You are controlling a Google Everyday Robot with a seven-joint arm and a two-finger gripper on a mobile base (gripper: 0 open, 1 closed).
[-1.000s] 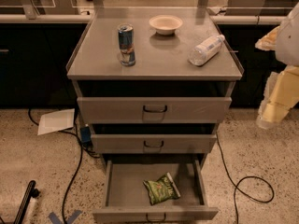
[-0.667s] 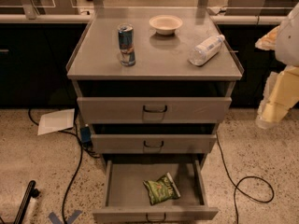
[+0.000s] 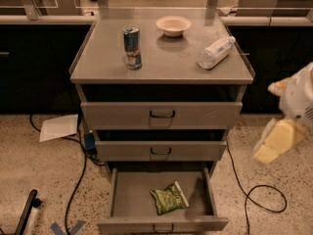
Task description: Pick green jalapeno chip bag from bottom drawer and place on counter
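Observation:
The green jalapeno chip bag point(image 3: 168, 198) lies flat in the open bottom drawer point(image 3: 128, 199), a little right of its middle. The counter point(image 3: 166, 58) is the grey top of the drawer cabinet, above the two closed upper drawers. My gripper point(image 3: 274, 143) hangs in the air at the right of the cabinet, about level with the top drawer. It is well apart from the bag, up and to its right, and holds nothing that I can see.
On the counter stand a blue can point(image 3: 132, 47), a pale bowl point(image 3: 173, 25) and a clear water bottle point(image 3: 215, 52) lying on its side. Cables point(image 3: 264, 199) and a sheet of paper point(image 3: 58, 127) lie on the speckled floor. Dark benches run behind.
My gripper has come down and a little to the left, towards the cabinet's right side. The bag, the drawer and the things on the counter have not moved.

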